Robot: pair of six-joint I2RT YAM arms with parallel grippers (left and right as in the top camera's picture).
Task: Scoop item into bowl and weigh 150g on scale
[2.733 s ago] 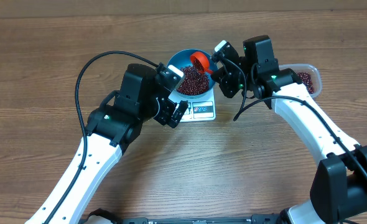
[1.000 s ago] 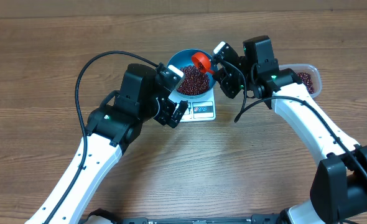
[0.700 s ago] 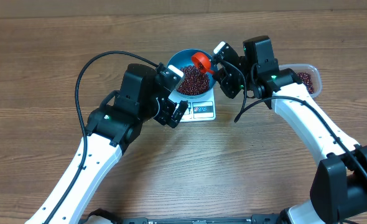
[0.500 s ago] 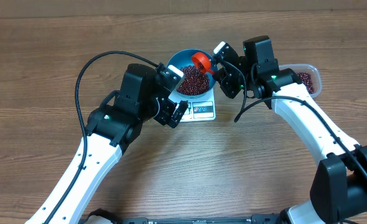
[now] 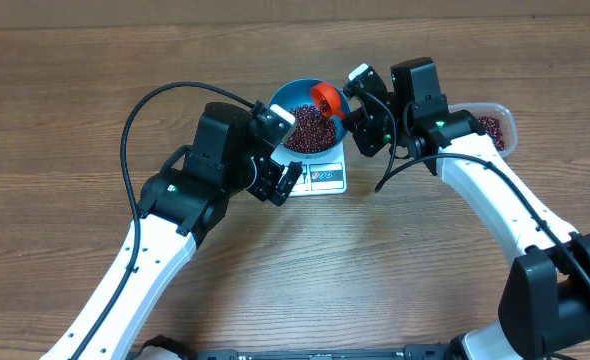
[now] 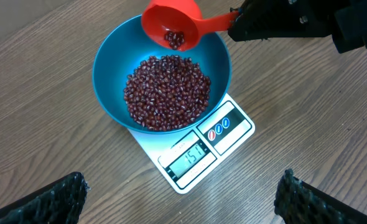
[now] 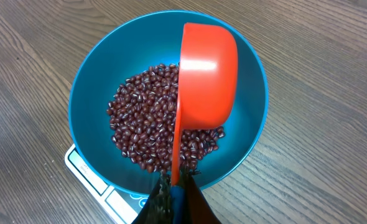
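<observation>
Round, deep bright-blue bowl [image 6: 109, 74] sits on the small flat white rectangular kitchen scale [image 6: 236, 132], whose display reads 151, on the wooden table [image 5: 75, 100]. A heap of small dark maroon beans [image 6: 167, 91] covers the bowl's bottom. The right gripper [image 7: 176, 182] is clamped on the handle of an orange-red plastic scoop [image 6: 162, 18], which is tipped above the bowl's rim (a few beans lie inside it). The left gripper [image 5: 287, 147] hangs above the scale with jaws spread wide, holding nothing. A clear plastic tub [image 5: 507, 122] containing more beans stands beside the right arm.
</observation>
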